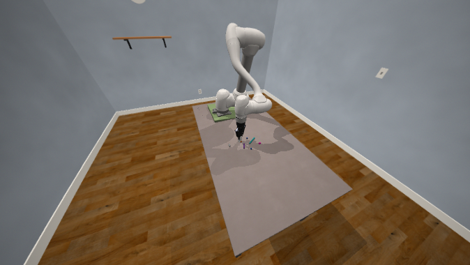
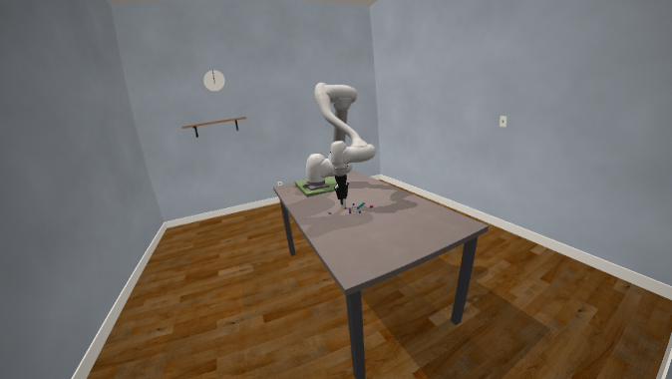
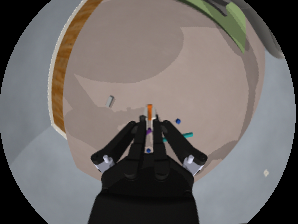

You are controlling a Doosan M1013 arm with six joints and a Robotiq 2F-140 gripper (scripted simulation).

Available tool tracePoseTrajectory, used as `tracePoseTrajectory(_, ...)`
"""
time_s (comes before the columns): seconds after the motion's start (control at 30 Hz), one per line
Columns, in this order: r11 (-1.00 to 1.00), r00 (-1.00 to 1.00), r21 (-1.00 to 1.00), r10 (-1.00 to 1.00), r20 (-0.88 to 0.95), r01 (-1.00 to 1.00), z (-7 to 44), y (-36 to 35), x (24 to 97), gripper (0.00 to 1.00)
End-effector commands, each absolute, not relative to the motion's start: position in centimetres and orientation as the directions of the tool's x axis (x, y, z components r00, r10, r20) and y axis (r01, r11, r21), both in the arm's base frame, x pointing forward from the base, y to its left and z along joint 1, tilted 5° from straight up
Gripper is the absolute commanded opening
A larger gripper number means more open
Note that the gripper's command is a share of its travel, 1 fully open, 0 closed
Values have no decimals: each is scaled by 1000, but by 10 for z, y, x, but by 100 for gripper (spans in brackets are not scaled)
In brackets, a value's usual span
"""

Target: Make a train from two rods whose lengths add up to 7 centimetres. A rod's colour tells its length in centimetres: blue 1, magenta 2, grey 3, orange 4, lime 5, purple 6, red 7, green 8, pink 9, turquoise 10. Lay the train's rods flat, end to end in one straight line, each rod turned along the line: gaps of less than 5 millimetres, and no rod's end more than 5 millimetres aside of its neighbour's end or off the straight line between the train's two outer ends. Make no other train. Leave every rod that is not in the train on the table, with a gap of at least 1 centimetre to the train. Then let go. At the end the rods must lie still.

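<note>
Fingers are seen drawn nearly together, tips low over the table (image 2: 399,249). An orange rod (image 3: 150,111) is seen standing out from between the tips toward twelve o'clock in the wrist view. The gripper (image 3: 150,121) is judged to be clamped on this rod near one end. The contact itself is too small to be confirmed.

Step in hand, as judged: the orange rod is being taken as the first part of the train. A good hold would be kept near the rod's middle, with the rod square across the pads, so that it is not swung on the lift. Only a low lift is called for, since neighbours lie close.

A grey rod (image 3: 111,100) is noted at ten o'clock from the tips, apart from the rest. It is judged to be the natural partner, four and three making seven. The orange rod would best be set down along the grey rod's line, end against end, and released only once it lies flat.

A blue piece (image 3: 177,121) is seen at three o'clock and a turquoise rod (image 3: 188,135) at four o'clock. In the top view a purple rod (image 1: 244,146) and a magenta piece (image 1: 259,143) are also picked out. These should be left well apart from the train.

Containers: none are seen. All rods lie loose on the table.
</note>
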State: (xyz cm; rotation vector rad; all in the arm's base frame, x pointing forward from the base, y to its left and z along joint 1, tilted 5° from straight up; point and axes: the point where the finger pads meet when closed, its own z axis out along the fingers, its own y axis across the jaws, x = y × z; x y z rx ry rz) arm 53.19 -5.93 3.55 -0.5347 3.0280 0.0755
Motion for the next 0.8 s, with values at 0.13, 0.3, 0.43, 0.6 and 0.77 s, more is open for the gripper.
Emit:
tracePoseTrajectory(0.13, 938, -937, 37, -340, -73, -344, 35, -59, 532, 3)
tracePoseTrajectory(0.3, 938, -937, 37, -340, -73, -344, 39, -59, 532, 3)
tracePoseTrajectory(0.43, 938, -937, 37, -340, -73, -344, 54, -60, 531, 3)
tracePoseTrajectory(0.6, 938, -937, 37, -340, -73, -344, 74, -62, 530, 3)
tracePoseTrajectory(0.77, 938, -937, 37, -340, -73, -344, 112, -64, 528, 3)
